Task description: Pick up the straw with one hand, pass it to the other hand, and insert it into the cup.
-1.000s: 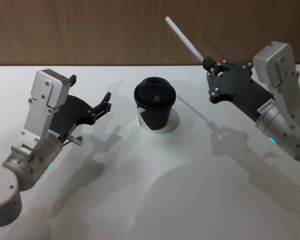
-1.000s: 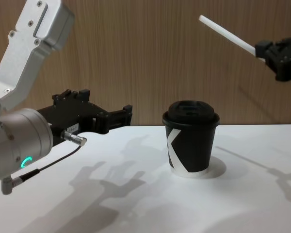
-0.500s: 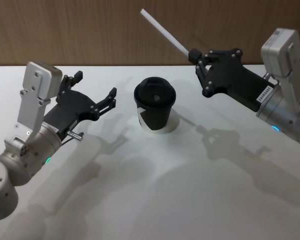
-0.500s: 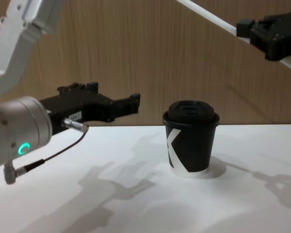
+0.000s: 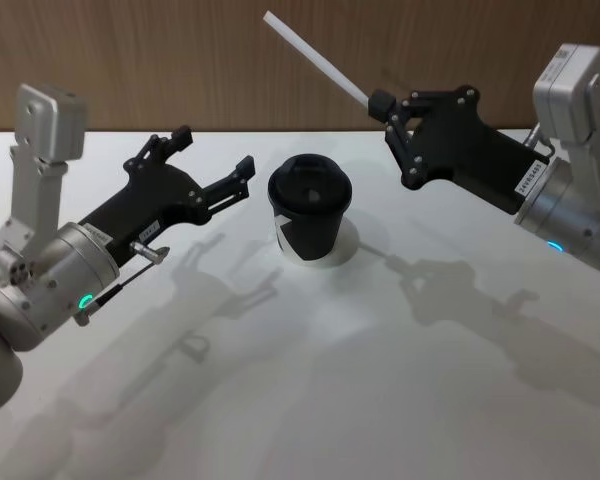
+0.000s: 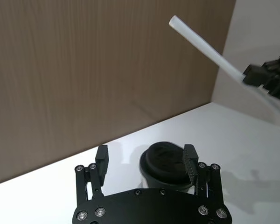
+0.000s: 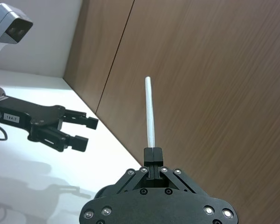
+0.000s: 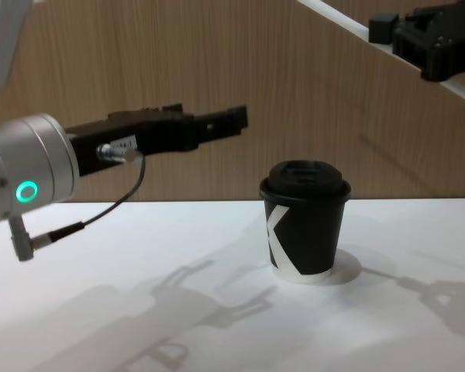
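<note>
1. The right gripper is up in the air on the right side, above the table and to the right of the cup. Its fingers are pinched together on the straw.
2. The straw is off the table and tilted. The long free end runs from the fingertips up and toward the robot's left, with the wood-panel wall behind it. In the chest view a shorter bit of the straw also pokes out past the other side of the right gripper, so it's gripped partway along rather than at the very end.
3. From the right wrist view, the straw sticks straight out from between the closed fingertips of the right gripper.
4. The left gripper hangs above the table just left of the cup, pointing toward the right side. Its fingers are spread apart with nothing in them. Its silver wrist has a green ring light and a thin cable.
5. In the left wrist view the cup's lid sits lower down, past the left gripper's open fingers. The straw is higher up and well clear of them, not touching.
6. The cup stands upright on the table with its lid on, below the straw's free end and between the two grippers.
</note>
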